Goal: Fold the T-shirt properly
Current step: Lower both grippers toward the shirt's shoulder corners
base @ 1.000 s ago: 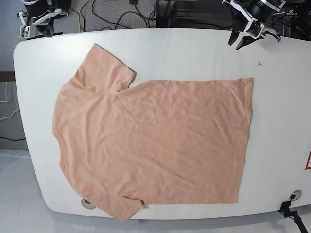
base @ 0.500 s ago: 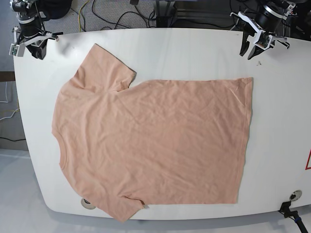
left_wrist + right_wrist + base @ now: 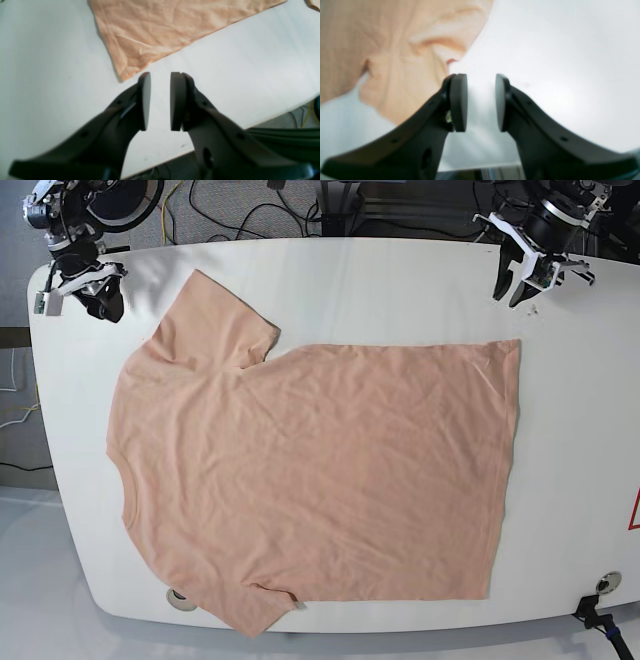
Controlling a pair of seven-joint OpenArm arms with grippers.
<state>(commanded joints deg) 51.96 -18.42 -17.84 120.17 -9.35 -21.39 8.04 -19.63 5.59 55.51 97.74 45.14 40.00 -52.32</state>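
The peach T-shirt (image 3: 310,470) lies spread flat on the white table (image 3: 400,280), plain side up, collar to the left and hem to the right. My left gripper (image 3: 512,292) hovers above the table just beyond the shirt's far hem corner (image 3: 515,343). In the left wrist view it (image 3: 160,100) is open and empty, with that corner (image 3: 123,73) just ahead of the left pad. My right gripper (image 3: 85,305) is near the far sleeve (image 3: 215,320). In the right wrist view it (image 3: 481,102) is open and empty over bare table, beside the sleeve (image 3: 402,62).
Cables and arm bases lie behind the table's far edge. Round fittings sit at the near edge (image 3: 180,598) and near right corner (image 3: 607,582). A red mark (image 3: 634,510) shows at the right edge. The table's edge (image 3: 250,125) is close behind my left gripper.
My right gripper has moved down and right onto the table, toward the far sleeve. My left gripper has shifted slightly toward the hem corner. The shirt has not moved.
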